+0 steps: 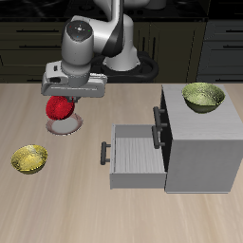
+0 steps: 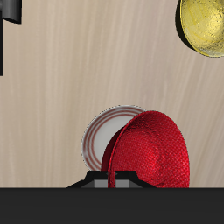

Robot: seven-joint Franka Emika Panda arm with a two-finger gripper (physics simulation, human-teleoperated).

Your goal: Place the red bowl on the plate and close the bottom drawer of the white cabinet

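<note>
My gripper (image 1: pixel 64 98) is shut on the rim of the red bowl (image 1: pixel 59 109), which hangs tilted just above the plate (image 1: pixel 66 125). In the wrist view the red bowl (image 2: pixel 153 153) covers part of the plate (image 2: pixel 103 136), whose pale centre and reddish rim show beside it; the gripper (image 2: pixel 114 180) pinches the bowl's edge. The white cabinet (image 1: pixel 204 152) stands apart from the plate, across the table. Its bottom drawer (image 1: pixel 135 152) is pulled far out, dark handle (image 1: pixel 105 152) facing the plate.
One yellow-green bowl (image 1: pixel 203 96) rests on the cabinet top. Another yellow-green bowl (image 1: pixel 30 158) (image 2: pixel 206 26) lies on the table nearer the front edge than the plate. The upper drawer handle (image 1: pixel 158 118) sits above the open drawer.
</note>
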